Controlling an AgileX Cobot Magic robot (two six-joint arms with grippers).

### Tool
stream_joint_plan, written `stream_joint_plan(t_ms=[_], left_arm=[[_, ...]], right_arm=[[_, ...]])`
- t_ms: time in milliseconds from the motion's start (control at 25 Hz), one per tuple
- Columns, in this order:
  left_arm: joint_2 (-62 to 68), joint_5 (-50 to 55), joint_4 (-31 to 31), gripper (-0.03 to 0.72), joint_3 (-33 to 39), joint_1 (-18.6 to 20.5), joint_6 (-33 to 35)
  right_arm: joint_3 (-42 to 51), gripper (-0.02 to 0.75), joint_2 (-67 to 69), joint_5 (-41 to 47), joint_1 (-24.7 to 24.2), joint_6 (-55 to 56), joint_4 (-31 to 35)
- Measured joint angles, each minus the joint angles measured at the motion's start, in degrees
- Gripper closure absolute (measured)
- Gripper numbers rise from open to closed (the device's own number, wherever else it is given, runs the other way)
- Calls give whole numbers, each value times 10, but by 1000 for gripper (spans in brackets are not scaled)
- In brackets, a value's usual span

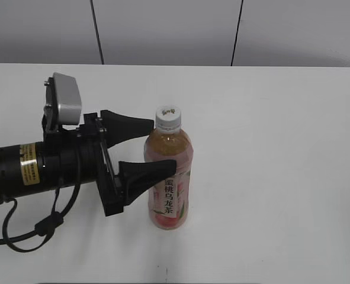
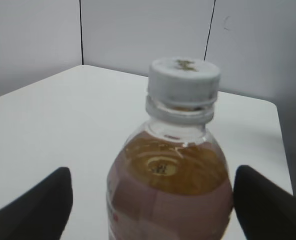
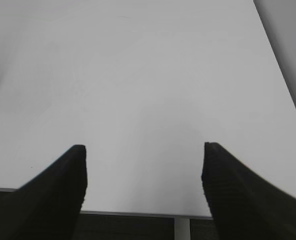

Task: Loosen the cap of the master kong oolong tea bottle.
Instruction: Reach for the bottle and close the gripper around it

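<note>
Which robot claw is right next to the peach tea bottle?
The left gripper: its black fingers sit either side of the clear plastic pink-labelled tea bottle. The right gripper has only white table beneath.

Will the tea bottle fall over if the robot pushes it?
Maybe. The tea bottle stands tall on a narrow base, so a push near the cap could tip it. It looks nearly full, so it is probably heavy enough to resist a gentle nudge. The left end effector, open around its sides, could steady it.

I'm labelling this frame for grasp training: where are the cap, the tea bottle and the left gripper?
cap (image 1: 168,116), exterior view, its flat top.
tea bottle (image 1: 169,195), exterior view, the pink label.
left gripper (image 1: 160,147), exterior view, midway between its open fingertips.
</note>
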Motion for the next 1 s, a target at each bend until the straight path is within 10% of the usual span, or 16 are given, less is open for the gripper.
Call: stream_joint_plan(t_ms=[1000], left_arm=[[33, 0, -27, 95, -44, -58, -3]], right_arm=[[0, 195, 0, 0, 0, 0, 0]])
